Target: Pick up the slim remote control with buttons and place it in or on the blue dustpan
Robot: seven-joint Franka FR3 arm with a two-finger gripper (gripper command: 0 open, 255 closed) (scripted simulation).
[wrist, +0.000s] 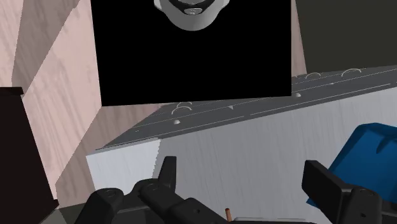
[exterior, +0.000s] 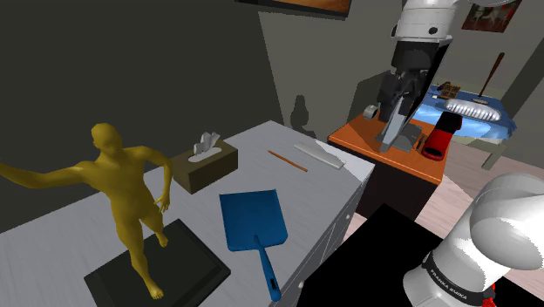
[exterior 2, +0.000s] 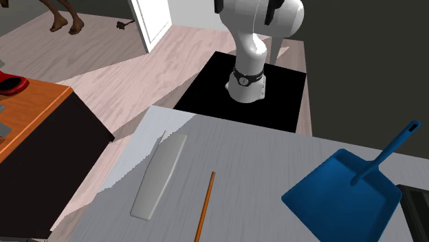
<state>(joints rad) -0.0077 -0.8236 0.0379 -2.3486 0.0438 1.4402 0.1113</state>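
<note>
The slim remote control (exterior: 318,154) (exterior 2: 159,175) is drawn plain grey and lies flat near the grey table's far corner, close to the edge. The blue dustpan (exterior: 253,218) (exterior 2: 344,196) (wrist: 372,153) lies on the same table (wrist: 254,153), its handle pointing toward the near edge in the shoulder view. My gripper (exterior: 394,131) (wrist: 247,181) hangs well above the table, up and to the right of the remote in the shoulder view. Its fingers (wrist: 168,175) stand wide apart, open, with nothing between them.
A thin orange pencil (exterior: 288,160) (exterior 2: 205,206) lies between remote and dustpan. A tissue box (exterior: 205,161) and a golden figure (exterior: 122,192) on a black base stand further left. An orange side table (exterior: 384,153) with clutter lies beyond the table's edge. The black stand (exterior 2: 240,89) carries the arm.
</note>
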